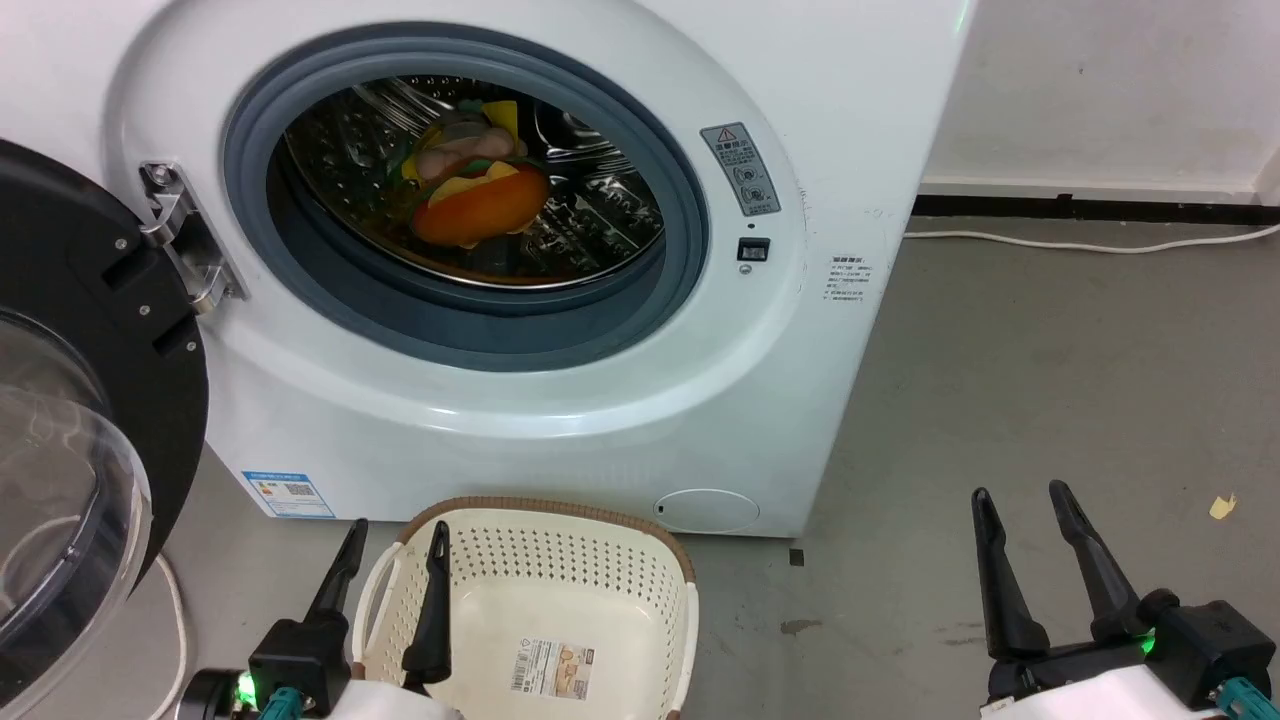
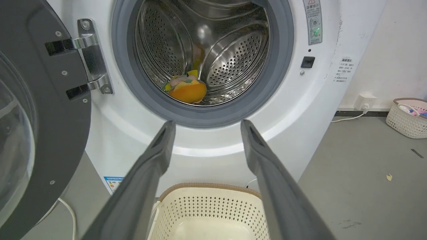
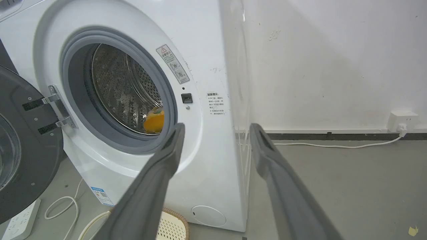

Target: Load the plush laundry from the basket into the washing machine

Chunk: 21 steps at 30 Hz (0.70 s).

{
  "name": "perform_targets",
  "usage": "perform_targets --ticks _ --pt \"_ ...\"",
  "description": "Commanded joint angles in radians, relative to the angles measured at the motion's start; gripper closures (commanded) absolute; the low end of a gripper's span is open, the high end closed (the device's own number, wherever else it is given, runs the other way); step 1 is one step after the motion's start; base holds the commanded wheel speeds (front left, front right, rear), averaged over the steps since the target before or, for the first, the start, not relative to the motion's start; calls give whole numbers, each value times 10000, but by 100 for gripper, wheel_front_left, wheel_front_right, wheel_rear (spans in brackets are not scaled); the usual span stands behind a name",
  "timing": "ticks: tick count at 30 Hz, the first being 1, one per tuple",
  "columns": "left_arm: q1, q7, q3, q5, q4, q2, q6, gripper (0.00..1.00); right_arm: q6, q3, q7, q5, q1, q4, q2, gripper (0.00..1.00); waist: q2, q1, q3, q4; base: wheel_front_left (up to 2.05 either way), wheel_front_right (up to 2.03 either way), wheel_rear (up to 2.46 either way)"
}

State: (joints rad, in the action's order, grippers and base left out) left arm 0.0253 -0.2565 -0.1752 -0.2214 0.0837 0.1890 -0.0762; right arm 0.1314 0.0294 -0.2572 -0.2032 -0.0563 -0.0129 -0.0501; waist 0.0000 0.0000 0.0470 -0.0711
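The plush laundry [image 1: 478, 195] lies inside the steel drum of the white washing machine [image 1: 620, 400], orange burger cushion toward the front; the left wrist view has the plush [image 2: 187, 90] low in the drum, the right wrist view an orange part [image 3: 154, 121]. The washer's domed door [image 1: 70, 440] hangs wide to the left. On the floor before the washer stands the cream basket [image 1: 640, 560], holding nothing but its paper label. My left gripper [image 1: 397, 535] is open over the basket's left rim. My right gripper [image 1: 1020, 500] is open above the floor at lower right.
A white cable [image 1: 1090, 243] runs along the wall base on the right. A second basket [image 2: 408, 116] with items sits by the wall in the left wrist view. A power strip [image 3: 20, 221] and cords lie left of the washer. A yellow scrap [image 1: 1221, 507] lies on the grey floor.
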Motion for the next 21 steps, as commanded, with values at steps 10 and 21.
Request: perform_targets --ticks 10,21 --pt "-26 -53 503 165 377 -454 152 0 -7 47 -46 86 -80 196 -1 0 0 0 83 64 0 0 0" --pt "-10 52 645 195 462 -538 273 100 0 114 48 233 13 243 2 100 0 0 92 115 0 0 0"
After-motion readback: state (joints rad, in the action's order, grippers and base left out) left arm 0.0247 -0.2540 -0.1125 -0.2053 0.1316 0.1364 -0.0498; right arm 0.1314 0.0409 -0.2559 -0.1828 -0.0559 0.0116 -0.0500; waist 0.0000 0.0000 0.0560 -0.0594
